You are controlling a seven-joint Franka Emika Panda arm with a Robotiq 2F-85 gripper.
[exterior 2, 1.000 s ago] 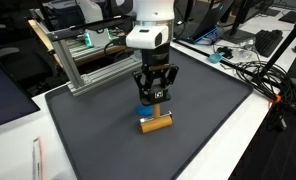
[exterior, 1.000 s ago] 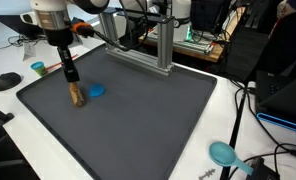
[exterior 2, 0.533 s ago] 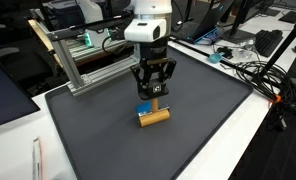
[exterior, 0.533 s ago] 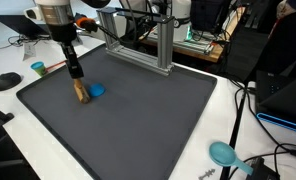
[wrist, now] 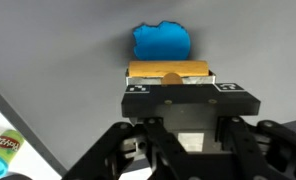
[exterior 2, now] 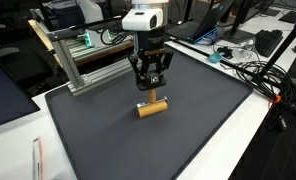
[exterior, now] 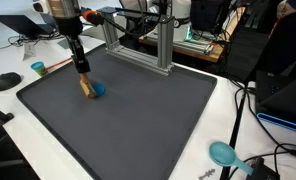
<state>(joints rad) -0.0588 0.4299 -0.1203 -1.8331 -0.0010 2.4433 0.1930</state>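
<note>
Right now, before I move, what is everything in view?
wooden piece: 1, tan, short cylinder on a stem, held over the mat
blue thing: 1, blue, flat on the mat by the wooden piece
mat: 1, dark grey, on the white table
metal frame: 1, silver, at the mat's far edge
small cup: 1, teal, off the mat
round black thing: 1, black, near the small cup
teal round thing: 1, teal, table corner
cables: several, black, beside the mat
gripper: 1, black, shut on the wooden piece's stem
</note>
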